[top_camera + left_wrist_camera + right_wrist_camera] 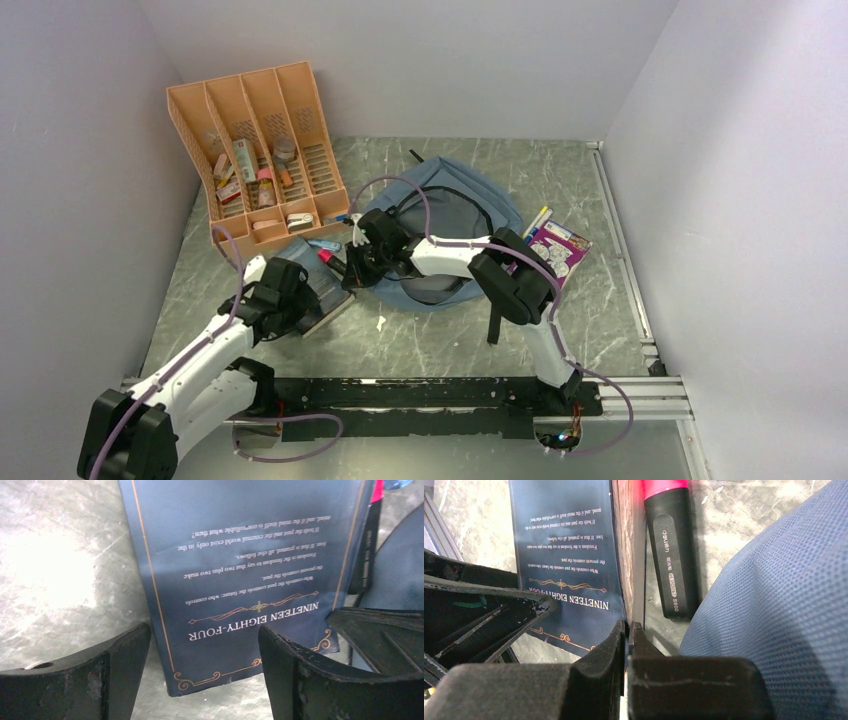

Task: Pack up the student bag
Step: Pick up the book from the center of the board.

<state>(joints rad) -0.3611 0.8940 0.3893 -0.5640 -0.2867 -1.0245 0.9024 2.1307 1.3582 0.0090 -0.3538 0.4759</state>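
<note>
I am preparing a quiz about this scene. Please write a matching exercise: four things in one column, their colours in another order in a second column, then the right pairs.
1 student bag
2 book
3 highlighter
4 file rack

a peach
b pink and black
c grey-blue
d dark blue with gold lines

Pairs: 1-c; 2-d; 3-b; 4-a

Flat on the grey marbled bench (pixel 430 345), a dark blue paperback book (pixel 240 555) titled Nineteen Eighty-Four. Just beside its page edge, a pink highlighter with black barrel (pixel 671 555). Rear left, a peach slotted plastic organiser (pixel 185 120). Right, a colourful printed booklet (pixel 560 250).
</note>
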